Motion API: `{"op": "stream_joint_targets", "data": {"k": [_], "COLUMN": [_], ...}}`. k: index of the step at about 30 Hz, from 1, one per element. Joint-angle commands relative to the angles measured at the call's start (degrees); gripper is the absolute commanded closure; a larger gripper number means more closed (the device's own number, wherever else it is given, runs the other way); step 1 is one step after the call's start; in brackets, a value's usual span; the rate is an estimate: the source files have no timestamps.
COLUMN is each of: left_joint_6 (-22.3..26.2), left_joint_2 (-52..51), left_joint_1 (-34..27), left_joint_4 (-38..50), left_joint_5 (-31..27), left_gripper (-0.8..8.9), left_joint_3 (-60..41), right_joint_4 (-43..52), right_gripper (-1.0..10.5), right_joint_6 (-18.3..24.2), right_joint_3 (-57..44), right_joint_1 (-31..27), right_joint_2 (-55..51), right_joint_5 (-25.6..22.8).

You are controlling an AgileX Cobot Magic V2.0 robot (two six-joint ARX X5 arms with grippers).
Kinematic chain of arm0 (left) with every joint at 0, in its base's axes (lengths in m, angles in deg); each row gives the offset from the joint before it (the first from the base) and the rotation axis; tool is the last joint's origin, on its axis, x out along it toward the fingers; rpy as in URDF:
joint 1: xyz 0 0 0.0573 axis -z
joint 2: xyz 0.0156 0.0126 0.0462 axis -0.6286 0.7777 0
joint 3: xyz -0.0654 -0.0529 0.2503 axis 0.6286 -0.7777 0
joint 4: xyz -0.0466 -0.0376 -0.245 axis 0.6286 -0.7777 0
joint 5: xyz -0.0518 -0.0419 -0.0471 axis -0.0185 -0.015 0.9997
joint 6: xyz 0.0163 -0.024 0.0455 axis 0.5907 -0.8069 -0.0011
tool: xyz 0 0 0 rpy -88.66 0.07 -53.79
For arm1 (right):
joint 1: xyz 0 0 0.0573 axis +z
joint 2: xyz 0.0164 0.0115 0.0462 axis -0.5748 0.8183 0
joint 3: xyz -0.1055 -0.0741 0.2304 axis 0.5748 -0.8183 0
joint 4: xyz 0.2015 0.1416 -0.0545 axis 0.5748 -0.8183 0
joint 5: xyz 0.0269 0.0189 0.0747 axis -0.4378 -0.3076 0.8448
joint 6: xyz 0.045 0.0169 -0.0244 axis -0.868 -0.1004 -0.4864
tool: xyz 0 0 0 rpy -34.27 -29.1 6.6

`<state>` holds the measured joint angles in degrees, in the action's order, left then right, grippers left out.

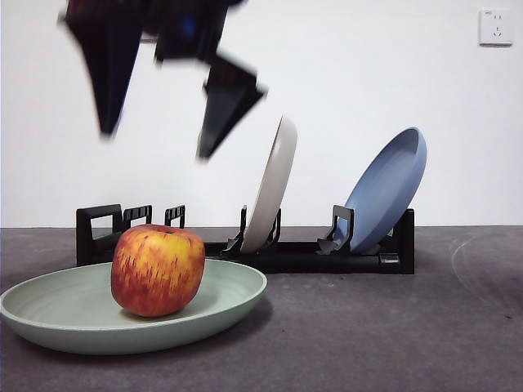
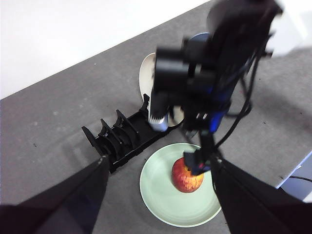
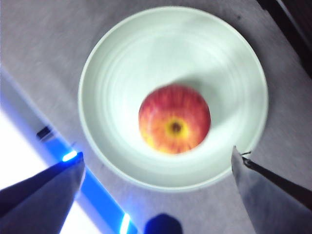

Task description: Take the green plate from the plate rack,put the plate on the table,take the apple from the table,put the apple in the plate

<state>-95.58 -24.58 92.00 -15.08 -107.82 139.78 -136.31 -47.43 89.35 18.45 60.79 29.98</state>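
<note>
The apple (image 1: 158, 269) sits upright in the green plate (image 1: 221, 306), a little right of its middle, and the plate lies flat on the table (image 1: 392, 335) just in front of the plate rack (image 1: 302, 255), where a cream-white plate (image 1: 272, 186) and a blue plate (image 1: 388, 188) stand in their slots. The right gripper (image 1: 155, 122) hangs above the apple with its jaws spread wide and nothing between them. The left gripper (image 2: 156, 195) waits farther back and higher up, also open and empty. To my eye the placing is done, so what is left is a clean retreat: lift straight up, keep the jaws apart so neither tip clips the apple, and stay clear of the cream-white plate's rim just to the right.
</note>
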Motion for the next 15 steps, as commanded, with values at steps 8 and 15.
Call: {"op": "stream_joint_targets", "data": {"k": [8, 15], "left_joint_6": [1.0, 1.6], "left_joint_2": [1.0, 3.4], "left_joint_1": [0.0, 0.0], "left_joint_4": [-0.1, -0.1], "left_joint_5": [-0.7, -1.0], "left_gripper": [4.68, 4.68], "left_joint_3": [-0.3, -0.3], "right_joint_4": [-1.4, -1.4], "right_gripper": [4.4, 4.5], "right_joint_6": [-0.1, -0.2], "right_joint_3": [4.5, 4.4], "right_joint_1": [0.0, 0.0], "right_joint_2": [-10.1, -21.6], "right_joint_5": [1.3, 3.9]}}
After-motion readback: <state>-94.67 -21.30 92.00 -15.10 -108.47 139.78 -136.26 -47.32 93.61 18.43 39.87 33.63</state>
